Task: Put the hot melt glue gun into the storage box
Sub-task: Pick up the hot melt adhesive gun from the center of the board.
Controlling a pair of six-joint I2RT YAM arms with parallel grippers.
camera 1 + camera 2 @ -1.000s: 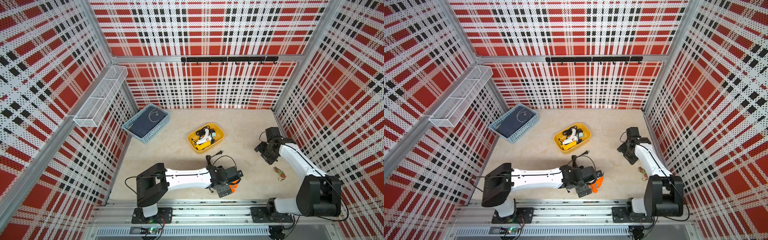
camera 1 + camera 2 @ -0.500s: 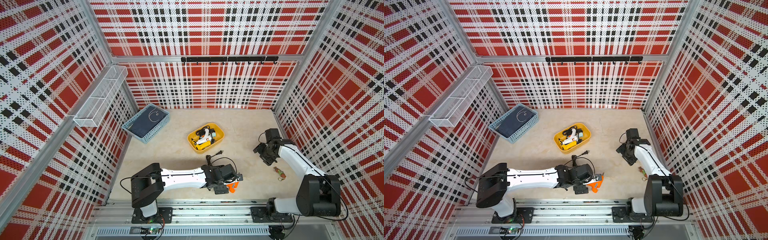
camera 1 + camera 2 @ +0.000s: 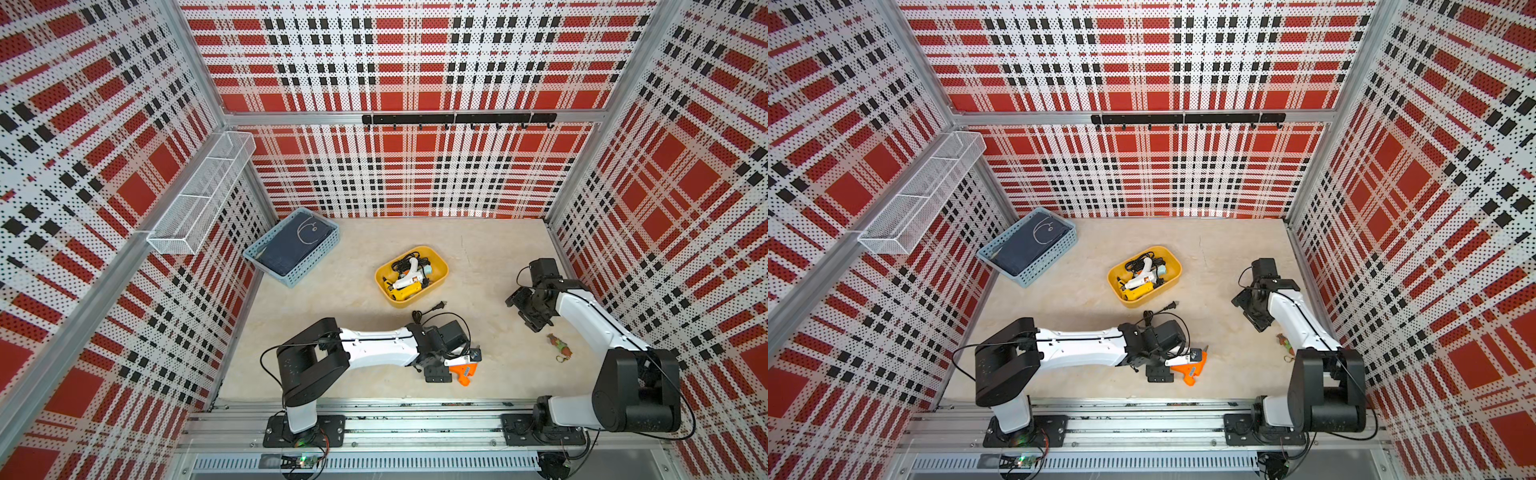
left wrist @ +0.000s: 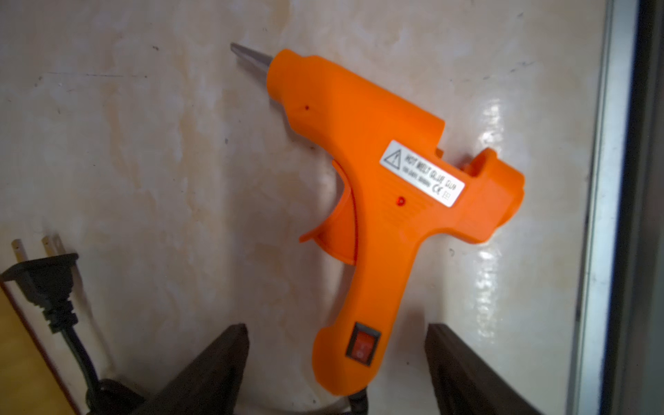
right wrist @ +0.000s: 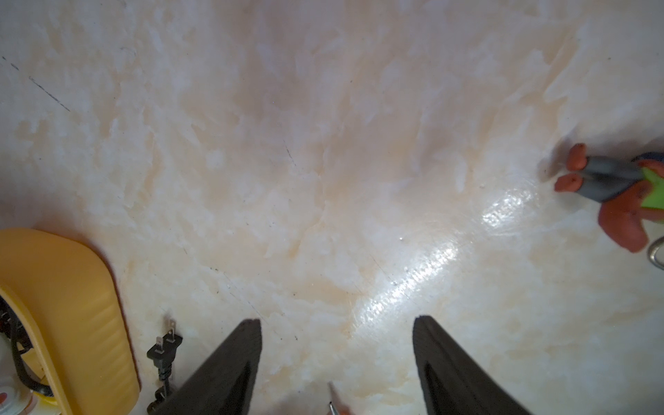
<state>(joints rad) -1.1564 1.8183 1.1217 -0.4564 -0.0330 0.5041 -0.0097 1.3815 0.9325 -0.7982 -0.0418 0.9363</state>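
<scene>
Orange hot melt glue gun [image 3: 461, 370] lies flat on the table [image 3: 332, 311] in both top views, outside the storage box [image 3: 405, 301] and apart from it. Grasp, lift, carry and release all remain, in my judgement. Left wrist view alone shows the left gripper [image 4: 336, 334] open, its fingers [image 4: 222, 359] straddling the handle [image 4: 370, 287] without contact. Right wrist view: right gripper [image 5: 336, 323] open over bare table, empty.

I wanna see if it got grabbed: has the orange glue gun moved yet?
No. The orange glue gun stays flat on the table, same gap from the front rail.
</scene>
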